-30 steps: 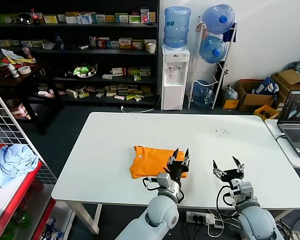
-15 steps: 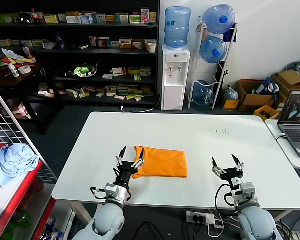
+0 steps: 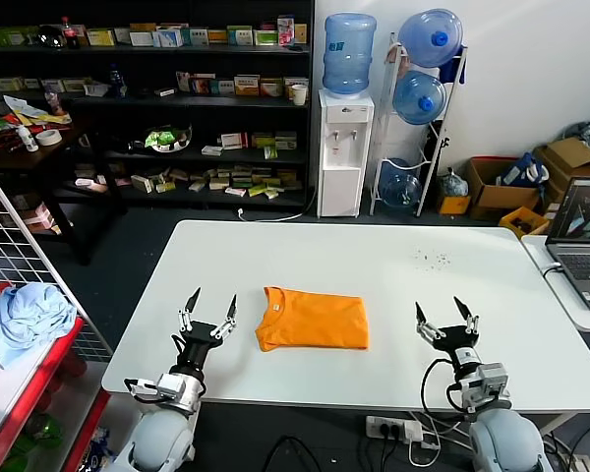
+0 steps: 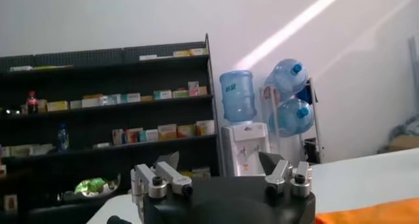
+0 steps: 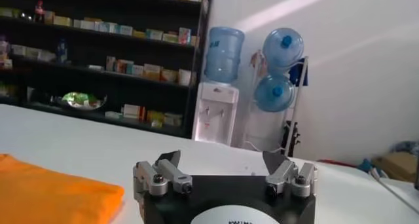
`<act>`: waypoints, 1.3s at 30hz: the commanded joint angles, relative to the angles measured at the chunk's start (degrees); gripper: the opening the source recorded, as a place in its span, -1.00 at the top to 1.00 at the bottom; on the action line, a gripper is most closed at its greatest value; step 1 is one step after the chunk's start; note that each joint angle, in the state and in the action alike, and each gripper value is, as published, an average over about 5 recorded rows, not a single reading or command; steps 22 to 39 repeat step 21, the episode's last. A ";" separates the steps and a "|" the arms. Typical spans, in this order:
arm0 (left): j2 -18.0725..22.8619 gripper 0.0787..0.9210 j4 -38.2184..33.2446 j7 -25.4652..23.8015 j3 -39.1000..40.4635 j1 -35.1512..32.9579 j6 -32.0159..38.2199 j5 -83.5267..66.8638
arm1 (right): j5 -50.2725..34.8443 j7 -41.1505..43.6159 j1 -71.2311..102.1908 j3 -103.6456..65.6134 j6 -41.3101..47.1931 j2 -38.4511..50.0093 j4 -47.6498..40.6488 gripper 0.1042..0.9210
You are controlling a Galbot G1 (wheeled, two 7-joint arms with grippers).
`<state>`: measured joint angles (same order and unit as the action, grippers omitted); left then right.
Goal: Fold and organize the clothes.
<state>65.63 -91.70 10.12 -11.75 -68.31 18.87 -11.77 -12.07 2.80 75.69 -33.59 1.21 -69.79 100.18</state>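
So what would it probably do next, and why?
Probably just rest both arms. The plain orange cotton T-shirt already lies folded into a neat rectangle on the white table, and the left hand and right hand are open, apart from it on either side.

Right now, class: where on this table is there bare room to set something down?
The white table is bare across its far half, beyond the orange T-shirt, and between shirt and right gripper. Small dark specks lie far right. The near edge is tighter: the left gripper flanks the shirt.
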 commanded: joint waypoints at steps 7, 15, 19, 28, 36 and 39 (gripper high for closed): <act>1.21 -0.77 -1.75 -3.51 -2.91 -3.79 -1.31 3.51 | 2.73 4.13 1.24 -2.60 -1.08 -2.67 2.39 -0.76; 1.19 -0.77 -3.42 -4.88 -3.29 -4.65 -3.92 4.04 | 3.61 6.27 1.70 -4.37 1.54 -3.78 2.79 -0.76; 1.10 -0.77 -4.27 -5.44 -3.29 -4.96 -5.36 4.08 | 3.79 6.40 1.62 -5.03 2.64 -4.12 2.98 -0.76; 1.12 -0.77 -4.46 -5.53 -3.29 -5.04 -5.68 4.05 | 3.86 6.36 1.57 -5.13 2.87 -4.21 2.98 -0.76; 1.12 -0.77 -4.46 -5.53 -3.29 -5.04 -5.68 4.05 | 3.86 6.36 1.57 -5.13 2.87 -4.21 2.98 -0.76; 1.12 -0.77 -4.46 -5.53 -3.29 -5.04 -5.68 4.05 | 3.86 6.36 1.57 -5.13 2.87 -4.21 2.98 -0.76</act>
